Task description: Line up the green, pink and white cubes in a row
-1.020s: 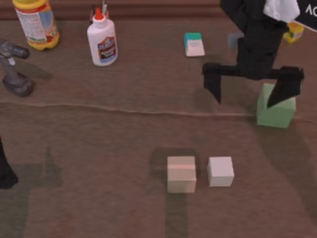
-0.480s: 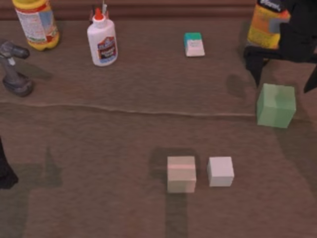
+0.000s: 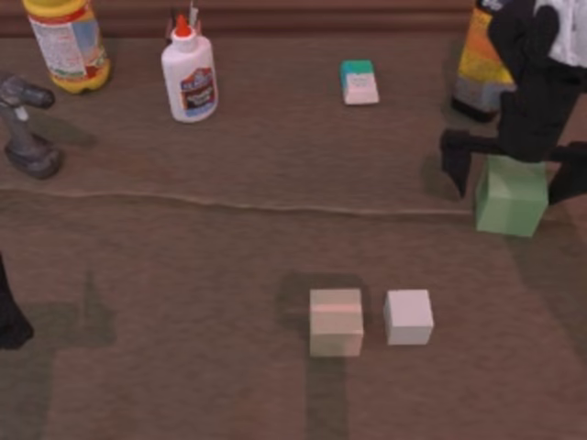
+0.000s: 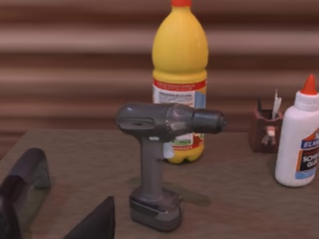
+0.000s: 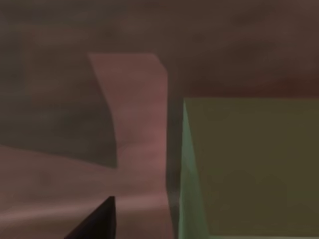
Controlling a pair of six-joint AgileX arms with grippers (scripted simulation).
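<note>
Right claw [image 3: 514,170] spread over green cube [image 3: 510,197], Elmer's glue [image 3: 189,71]

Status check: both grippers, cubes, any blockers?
Right gripper open, straddling pale green cube at table's right. Left gripper parked at left edge. Salmon-pink cube and white cube side by side, centre. No blockers.

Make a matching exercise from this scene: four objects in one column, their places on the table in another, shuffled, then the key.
1. green cube
2. white cube
3. glue bottle
4. drill

A. far side, right of the yellow bottle
B. left edge
C. under the right gripper
D. right beside the pink cube

Pairs: 1-C, 2-D, 3-A, 4-B
</note>
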